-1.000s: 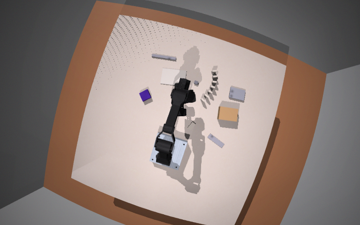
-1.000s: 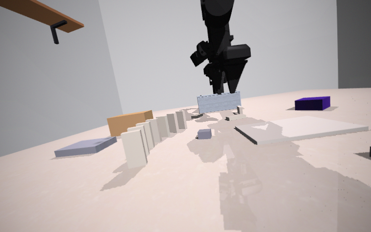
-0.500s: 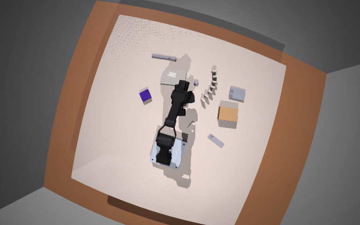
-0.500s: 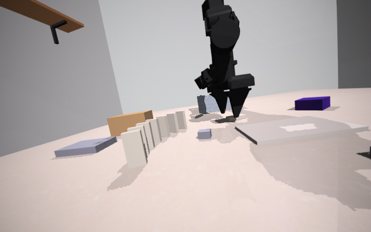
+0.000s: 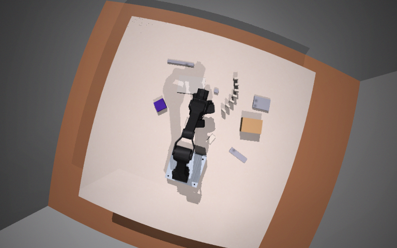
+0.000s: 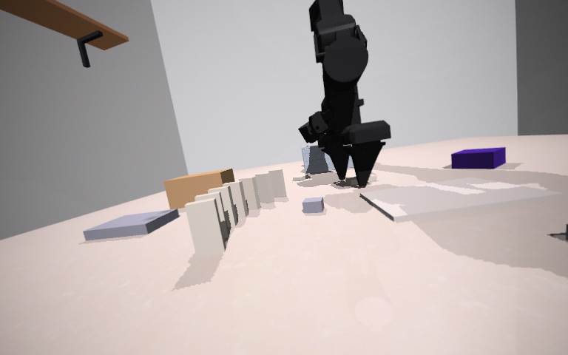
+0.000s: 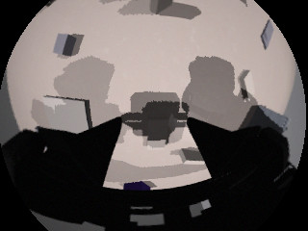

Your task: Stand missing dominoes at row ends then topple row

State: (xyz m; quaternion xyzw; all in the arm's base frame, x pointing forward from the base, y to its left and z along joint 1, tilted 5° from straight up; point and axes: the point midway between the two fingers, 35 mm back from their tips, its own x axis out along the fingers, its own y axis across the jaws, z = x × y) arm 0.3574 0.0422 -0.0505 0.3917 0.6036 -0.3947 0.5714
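Note:
A curved row of several cream dominoes stands upright right of the arm in the top view. My gripper is open and low, pointing down; the arm hides its fingers in the top view. In the wrist view a shaded domino lies between and just below the fingertips, not gripped. A second loose domino lies near it, towards the right finger. A third loose domino lies flat near the robot's base. Shadow blurs the domino between the fingertips.
A small grey block lies between gripper and row. A white plate lies beyond the gripper. An orange box and a grey slab are right of the row. A purple block is left.

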